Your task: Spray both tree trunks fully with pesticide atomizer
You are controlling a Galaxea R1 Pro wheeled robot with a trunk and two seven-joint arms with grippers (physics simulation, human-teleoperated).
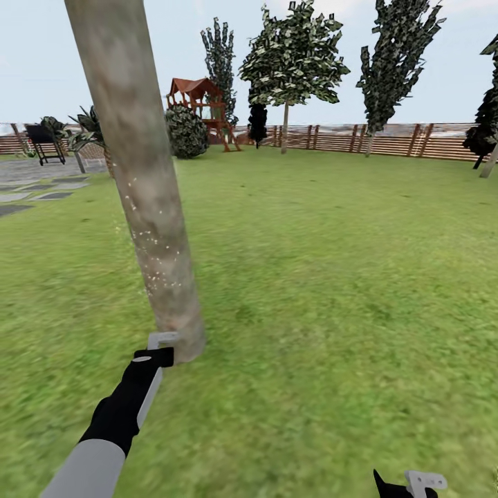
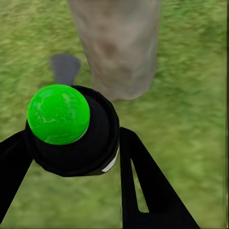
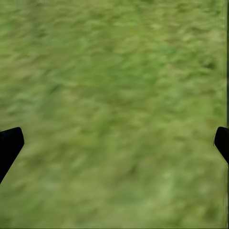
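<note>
My left pincer (image 2: pixel 71 157) clamps the sprayer (image 2: pixel 71 129) by its round, dark body near the trunk (image 1: pixel 149 207); right pincer (image 3: pixel 114 143) spread wide.

The left arm reaches forward and slightly to the right from the lower left of the head view, its grey sleeve giving way to a black forearm and wrist. At its end the left tool (image 1: pixel 161 344) shows pale grey-white fingers pointing ahead. In the left wrist view the two black fingers (image 2: pixel 143 186) spread to either side of the pesticide atomizer (image 2: pixel 71 131) and clamp its dark round body between them. The right arm stays low; only its black wrist and the pale right tool (image 1: pixel 423 481) peek in at the head view's lower edge. In the right wrist view its black fingertips (image 3: pixel 9 143) stand wide apart.
</note>
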